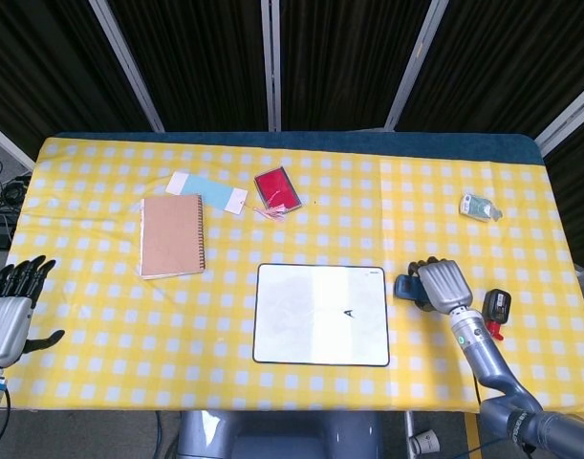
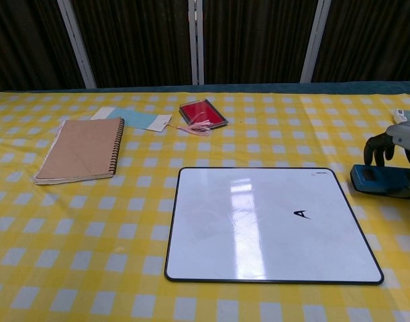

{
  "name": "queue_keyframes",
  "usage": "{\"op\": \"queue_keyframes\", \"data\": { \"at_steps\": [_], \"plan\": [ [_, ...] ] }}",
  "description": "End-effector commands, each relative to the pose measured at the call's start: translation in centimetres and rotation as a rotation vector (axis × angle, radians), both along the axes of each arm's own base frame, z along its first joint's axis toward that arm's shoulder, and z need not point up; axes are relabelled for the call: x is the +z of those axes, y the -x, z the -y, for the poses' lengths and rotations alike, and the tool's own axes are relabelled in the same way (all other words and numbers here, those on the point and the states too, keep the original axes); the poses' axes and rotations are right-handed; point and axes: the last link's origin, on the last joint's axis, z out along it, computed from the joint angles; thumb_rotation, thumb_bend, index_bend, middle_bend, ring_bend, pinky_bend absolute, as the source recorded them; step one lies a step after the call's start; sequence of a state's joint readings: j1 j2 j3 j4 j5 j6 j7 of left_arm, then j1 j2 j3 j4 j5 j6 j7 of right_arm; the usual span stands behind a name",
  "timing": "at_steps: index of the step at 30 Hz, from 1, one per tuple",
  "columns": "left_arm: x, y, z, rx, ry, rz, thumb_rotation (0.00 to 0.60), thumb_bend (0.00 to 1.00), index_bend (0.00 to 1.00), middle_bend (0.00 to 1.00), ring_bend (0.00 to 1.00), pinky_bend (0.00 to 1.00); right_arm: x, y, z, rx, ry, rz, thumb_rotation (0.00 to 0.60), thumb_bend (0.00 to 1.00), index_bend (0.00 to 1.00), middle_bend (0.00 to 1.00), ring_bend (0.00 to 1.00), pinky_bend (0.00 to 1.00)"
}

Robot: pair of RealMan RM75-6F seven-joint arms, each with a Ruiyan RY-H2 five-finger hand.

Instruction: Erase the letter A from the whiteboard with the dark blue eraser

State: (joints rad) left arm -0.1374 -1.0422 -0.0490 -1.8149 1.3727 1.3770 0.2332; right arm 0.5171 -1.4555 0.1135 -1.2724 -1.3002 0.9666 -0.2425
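- The eraser [image 2: 384, 182] lies flat on the worktop [image 1: 100, 316] just right of the whiteboard [image 1: 319, 314], near its upper right corner; its long axis runs left to right, across the worktop.
- The right hand [image 1: 439, 284] sits over the eraser with its fingers [image 2: 378, 147] curled down on its far side; whether it grips the eraser or only rests on it, I cannot tell (the chest view cuts the hand off at the frame edge).
- The letter A [image 2: 300, 214] stands unerased on the right half of the whiteboard, about level with the middle.
- The left hand [image 1: 9, 311] hangs at the near left edge of the worktop, fingers apart, holding nothing.
- A small black and red object [image 1: 496, 309] lies just right of the right hand.
- Farther back: a brown spiral notebook [image 1: 172, 234], a pale blue card [image 1: 208, 193], a red wallet [image 1: 278, 187] with a pink cord, and a small packet [image 1: 479, 207] far right.
- Nothing lies between eraser and letter except the whiteboard's rim.
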Motion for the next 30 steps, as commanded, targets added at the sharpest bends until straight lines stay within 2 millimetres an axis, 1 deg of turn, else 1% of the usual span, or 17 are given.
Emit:
{"op": "queue_keyframes", "data": {
  "at_steps": [1, 4, 5, 6, 8, 10, 13, 16, 19, 27, 30],
  "plan": [
    [0.1, 0.0, -0.1, 0.001, -0.003, 0.001, 0.600, 0.00, 0.00, 0.00, 0.00, 0.00, 0.5, -2.2, -0.9, 0.084, -0.025, 0.036, 0.600, 0.36, 0.50, 0.53, 0.38, 0.51],
    [0.0, 0.0, -0.1, 0.003, -0.001, 0.001, 0.600, 0.00, 0.00, 0.00, 0.00, 0.00, 0.5, -4.3, -1.6, 0.159, -0.062, 0.048, 0.600, 0.39, 0.50, 0.53, 0.38, 0.51],
    [0.0, 0.0, -0.2, 0.004, 0.003, -0.001, 0.600, 0.00, 0.00, 0.00, 0.00, 0.00, 0.3, -5.8, -1.9, 0.207, -0.086, 0.049, 0.600, 0.42, 0.50, 0.53, 0.38, 0.51],
    [-0.1, 0.0, -0.2, 0.005, 0.005, -0.002, 0.600, 0.00, 0.00, 0.00, 0.00, 0.00, 0.1, -6.8, -2.0, 0.235, -0.101, 0.048, 0.600, 0.44, 0.50, 0.53, 0.38, 0.51],
    [-0.2, 0.0, -0.3, 0.007, 0.009, -0.002, 0.600, 0.00, 0.00, 0.00, 0.00, 0.00, -0.4, -8.5, -2.1, 0.279, -0.127, 0.038, 0.600, 0.49, 0.51, 0.53, 0.38, 0.51],
    [-0.2, 0.0, -0.3, 0.007, 0.009, -0.001, 0.600, 0.00, 0.00, 0.00, 0.00, 0.00, -1.6, -10.3, -1.8, 0.313, -0.158, 0.016, 0.600, 0.52, 0.51, 0.53, 0.38, 0.51],
    [-0.1, 0.1, -0.3, 0.007, 0.008, 0.003, 0.600, 0.00, 0.00, 0.00, 0.00, 0.00, -2.8, -11.4, -1.1, 0.323, -0.171, -0.017, 0.600, 0.54, 0.51, 0.53, 0.39, 0.51],
    [0.1, 0.1, -0.3, 0.009, 0.005, 0.008, 0.600, 0.00, 0.00, 0.00, 0.00, 0.00, -3.7, -11.9, -0.2, 0.323, -0.160, -0.061, 0.600, 0.59, 0.52, 0.54, 0.39, 0.51],
    [0.5, 0.3, -0.2, 0.015, -0.001, 0.020, 0.600, 0.00, 0.00, 0.00, 0.00, 0.00, -4.7, -11.6, 0.4, 0.303, -0.149, -0.111, 0.600, 0.65, 0.52, 0.55, 0.40, 0.51],
    [0.8, 0.4, -0.1, 0.014, 0.001, 0.031, 0.600, 0.00, 0.00, 0.00, 0.00, 0.00, -5.0, -10.4, 0.1, 0.275, -0.158, -0.174, 0.600, 0.71, 0.53, 0.56, 0.41, 0.51],
    [0.8, 0.4, 0.0, 0.011, 0.000, 0.031, 0.600, 0.00, 0.00, 0.00, 0.00, 0.00, -5.2, -9.8, -0.1, 0.272, -0.172, -0.196, 0.600, 0.72, 0.55, 0.57, 0.42, 0.52]
  ]
}}
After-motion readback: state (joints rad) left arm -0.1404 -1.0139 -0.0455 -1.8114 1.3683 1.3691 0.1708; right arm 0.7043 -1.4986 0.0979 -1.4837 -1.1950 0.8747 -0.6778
